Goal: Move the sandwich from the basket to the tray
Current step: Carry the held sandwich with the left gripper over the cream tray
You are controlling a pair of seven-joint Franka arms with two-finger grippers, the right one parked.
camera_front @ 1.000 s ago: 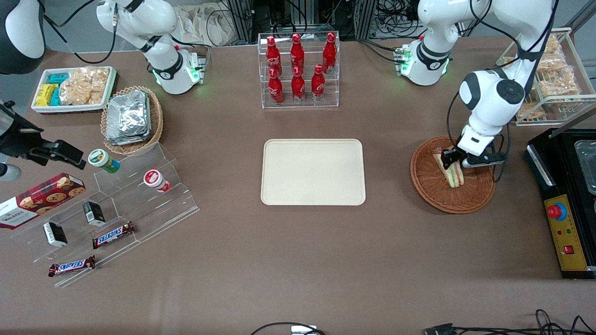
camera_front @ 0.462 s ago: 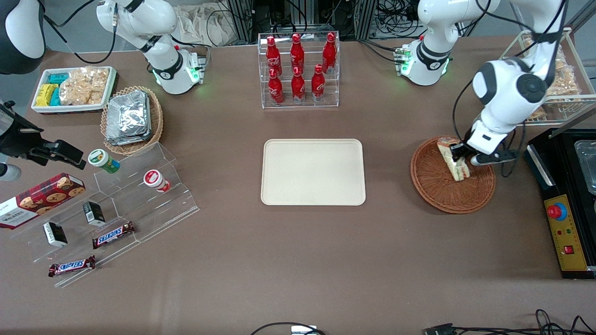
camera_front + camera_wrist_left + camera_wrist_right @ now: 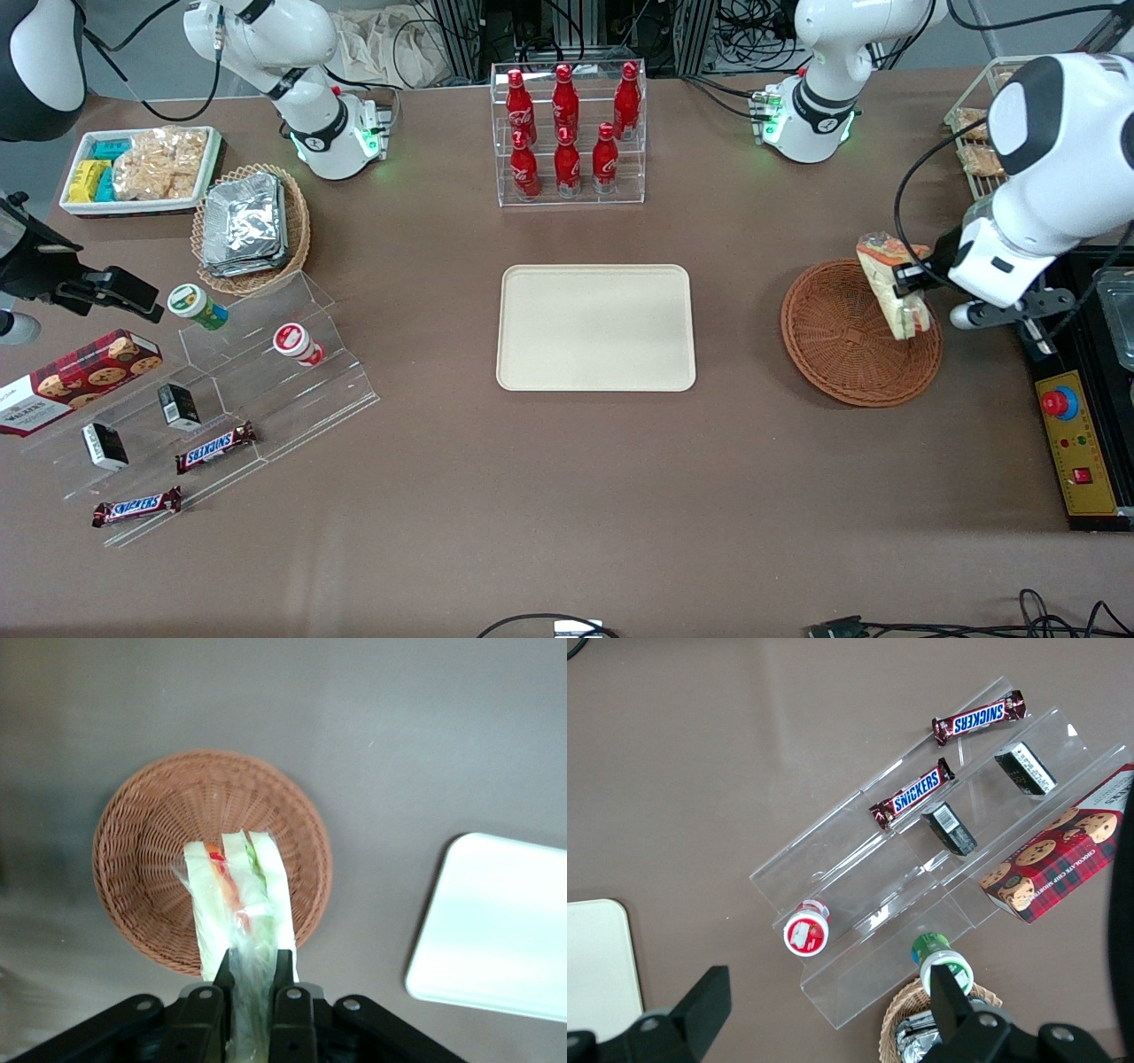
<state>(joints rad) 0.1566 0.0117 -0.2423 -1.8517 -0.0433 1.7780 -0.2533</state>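
One tray [image 3: 595,328] lies flat in the middle of the brown worktop [image 3: 549,496], and nothing is on it. Farther toward the working arm's end sits the round basket [image 3: 837,350] — it has nothing in it now. The sandwich [image 3: 895,288] hangs in the air above the basket's edge, lifted clear of the wicker. The gripper [image 3: 912,282] is closed on the sandwich, pinching it near one end, so the rest of the wedge sticks out past the fingers.

From the wrist camera, the sandwich [image 3: 237,904] reaches out from between the two black fingers [image 3: 285,988] — white bread with green and red-orange layers, in a thin clear wrap. The basket [image 3: 142,842] lies under it, and a corner of the tray [image 3: 496,930] shows beside the basket, well apart from the sandwich.
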